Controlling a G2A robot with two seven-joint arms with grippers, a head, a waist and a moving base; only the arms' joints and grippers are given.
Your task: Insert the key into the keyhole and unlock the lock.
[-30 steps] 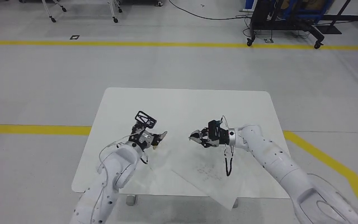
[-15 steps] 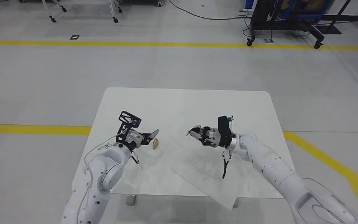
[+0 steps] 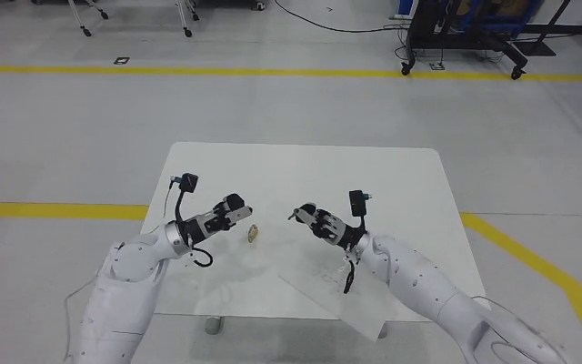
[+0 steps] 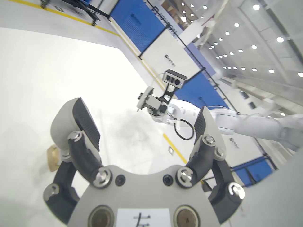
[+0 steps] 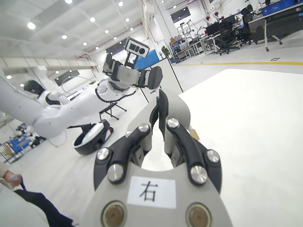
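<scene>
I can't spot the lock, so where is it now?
In the top view the lock lies on the white table, a little left of its middle, close to the left end effector.

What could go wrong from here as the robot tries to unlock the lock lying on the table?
1. The lock lies loose on the table, outside the fingers of the open left gripper; a push may slide it away.
2. The right gripper is shut, with only a thin tip of what seems to be the key showing beyond its pads; held so slightly, it could twist or slip.
</scene>
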